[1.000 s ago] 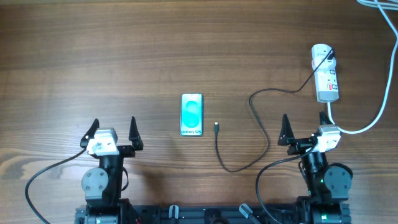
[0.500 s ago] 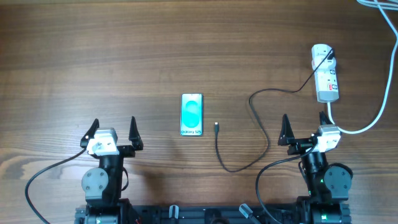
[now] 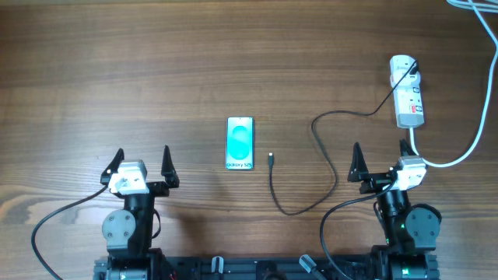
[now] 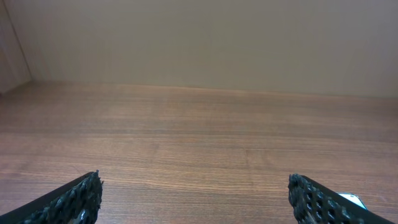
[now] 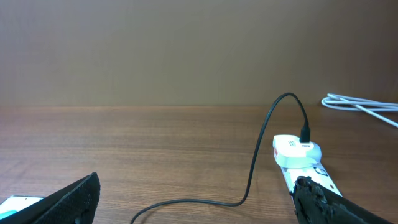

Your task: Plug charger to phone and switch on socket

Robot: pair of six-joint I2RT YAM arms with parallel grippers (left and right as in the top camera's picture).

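The phone is laid flat, its long axis running away from the robot. The charger tip is seen just right of the phone's near end, parallel to it. The socket is set well right of the phone. The left gripper, left of the phone, and the right gripper, right of it, are spread apart, empty. The right is judged nearer the tip.

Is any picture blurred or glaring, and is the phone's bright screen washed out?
Overhead: even light, sharp; the small smartphone with the teal-blue screen glows, yet its dark text is legible. Left wrist: dimmer, the black ridged fingertips look soft. Right wrist: the white oblong power strip is clear, without glare.
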